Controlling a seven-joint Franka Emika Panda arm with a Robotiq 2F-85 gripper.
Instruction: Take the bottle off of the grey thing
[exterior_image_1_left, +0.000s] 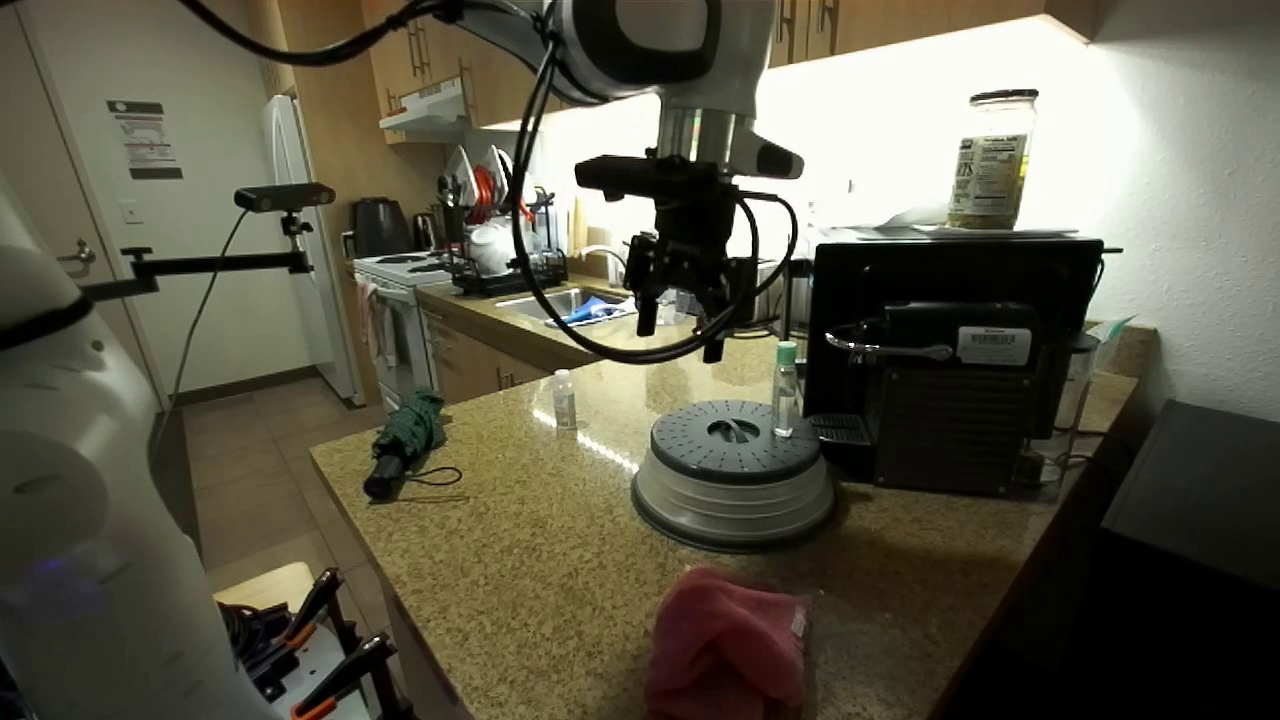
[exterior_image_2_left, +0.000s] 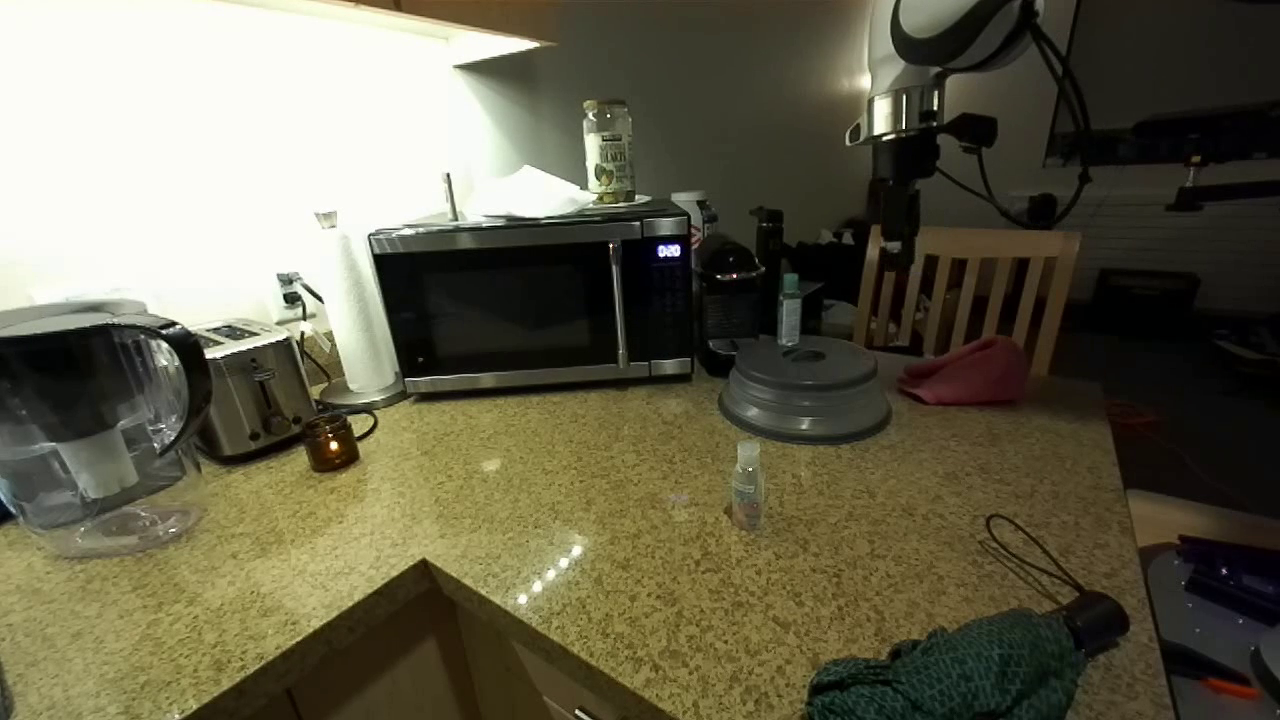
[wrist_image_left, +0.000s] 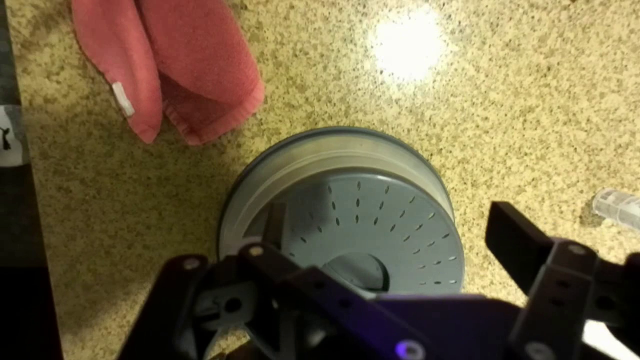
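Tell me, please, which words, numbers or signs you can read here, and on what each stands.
"0:20" on the microwave display.
"HEARTS", apparently, on the jar label; its other words are blurred.
Too small or blurred to read: labels on the green-capped bottle and the pale-capped bottle, the white sticker, the wall notice.

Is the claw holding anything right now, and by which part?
Nothing: the claw is open and empty. The green-capped bottle stands on the grey dome.

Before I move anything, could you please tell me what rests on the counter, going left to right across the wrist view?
A reddish-pink cloth towel, a round silver-grey domed unit with a slotted top, a small clear bottle cut off at the right edge.
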